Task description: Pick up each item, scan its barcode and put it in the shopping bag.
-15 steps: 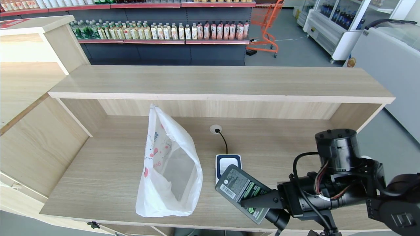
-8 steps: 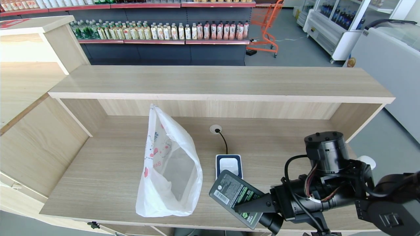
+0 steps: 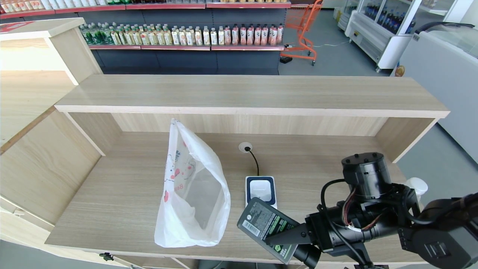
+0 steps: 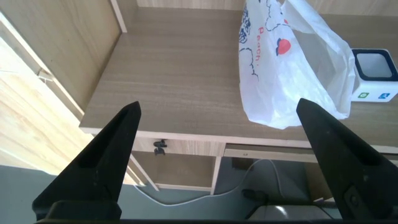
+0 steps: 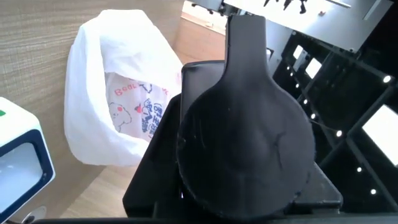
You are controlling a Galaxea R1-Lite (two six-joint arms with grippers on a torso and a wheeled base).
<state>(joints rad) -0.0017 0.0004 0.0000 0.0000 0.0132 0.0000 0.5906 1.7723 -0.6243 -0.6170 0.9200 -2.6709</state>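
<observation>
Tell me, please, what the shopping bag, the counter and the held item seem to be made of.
Shopping bag: thin white plastic film, semi-translucent and crumpled. Counter: pale matte wood-grain, probably laminate or veneer. Item in the right gripper: flat dark printed pack, plastic or card; unclear which.

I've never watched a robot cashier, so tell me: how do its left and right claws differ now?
The left gripper is open and empty; the right gripper is shut on a dark flat package. The left one hangs above the near edge of the counter by the shopping bag; the right one holds its package tilted, barcode up, just before the scanner. Both are black.
</observation>
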